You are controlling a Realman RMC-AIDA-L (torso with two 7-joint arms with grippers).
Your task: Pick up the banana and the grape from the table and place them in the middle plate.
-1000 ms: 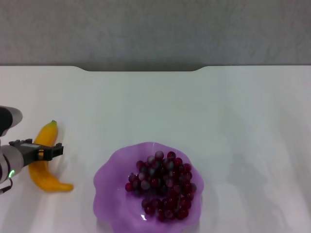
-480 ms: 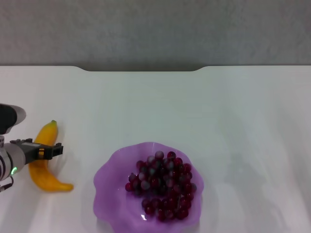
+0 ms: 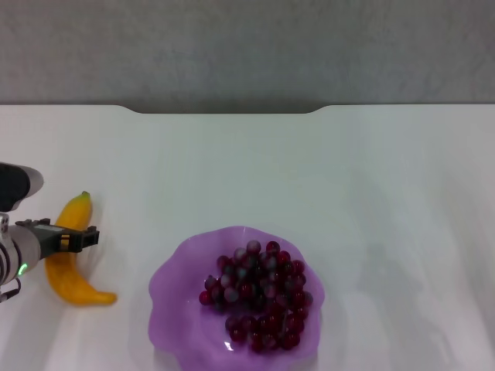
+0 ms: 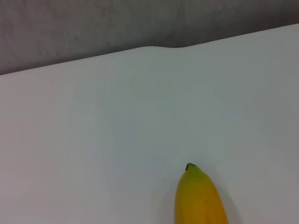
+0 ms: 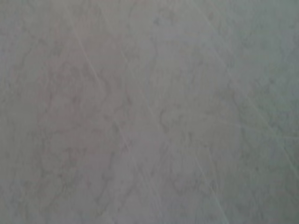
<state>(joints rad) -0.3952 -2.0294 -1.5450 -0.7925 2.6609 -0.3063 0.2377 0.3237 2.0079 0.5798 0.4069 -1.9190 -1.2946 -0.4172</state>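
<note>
On the bench (image 3: 371, 178), grape (image 3: 259, 294) is lying in middle plate (image 3: 166, 290); left gripper (image 3: 77, 239), fingers wide open, is hovering over banana (image 3: 66, 278), needing descent.

left gripper (image 3: 73, 239): sits slightly farther toward the table's left edge than a second ago, over the banana (image 3: 71, 255) | left arm: drawn back a touch | fingers: wide open

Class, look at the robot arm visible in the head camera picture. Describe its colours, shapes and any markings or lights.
Only the left arm shows, at the picture's left edge. Its rounded grey-silver wrist housing carries a small green light. The left pincer is black and blocky with a small orange-yellow marking on its side. A black cable is visible below the wrist.
</note>
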